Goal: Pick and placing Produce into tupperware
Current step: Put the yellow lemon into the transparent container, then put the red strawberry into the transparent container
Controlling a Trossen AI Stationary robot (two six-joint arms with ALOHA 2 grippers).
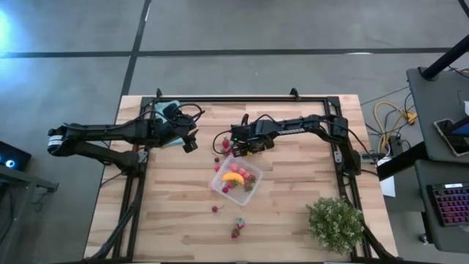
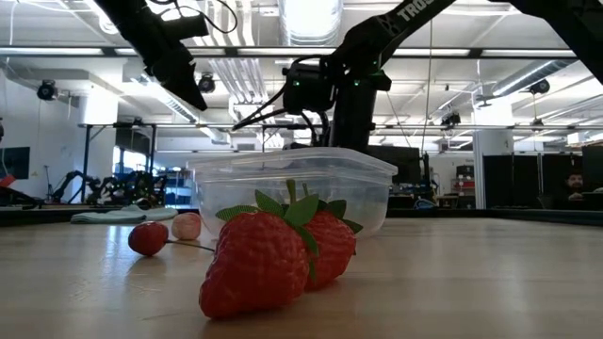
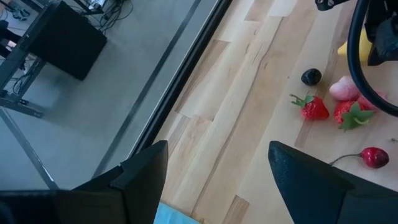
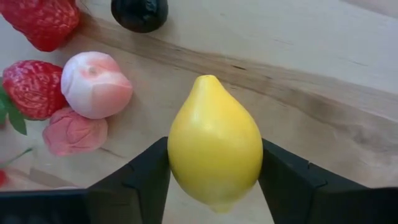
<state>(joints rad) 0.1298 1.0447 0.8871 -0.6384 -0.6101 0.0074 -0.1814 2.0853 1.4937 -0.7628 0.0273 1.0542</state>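
- Right gripper (image 4: pixel 214 186) clamped on a yellow lemon (image 4: pixel 214 146), jaws pressed to either side of it, hovering just behind the tupperware (image 1: pixel 236 181) near the worktop's middle.
- Left gripper (image 3: pixel 217 171) idle near the worktop's left rear, jaws spread wide, holding nothing.
- Tupperware already carrying several pieces, red and pink plus one yellow-orange; loose produce scattered around it: strawberries (image 2: pixel 273 256) and a cherry (image 2: pixel 148 237) in front, more red and pink pieces (image 1: pixel 225 145) behind.
- Risk, probably: smooth rounded lemon slipping from the narrow contact and rolling off among the loose pieces below.
- Risk, probably: release too near the rim, lemon bouncing off the edge or nudging the light tub aside.
- Risk, probably: crowded tub spilling a piece when the lemon lands.
- Worktop (image 1: pixel 293 213) of pale wood planks, with a green potted plant (image 1: pixel 335 222) at the front right corner and a teal cloth (image 1: pixel 163 110) under the left arm.
- Beyond: grey concrete floor, a workshop hall with ceiling lights, a side desk with a keyboard (image 1: pixel 448 205).
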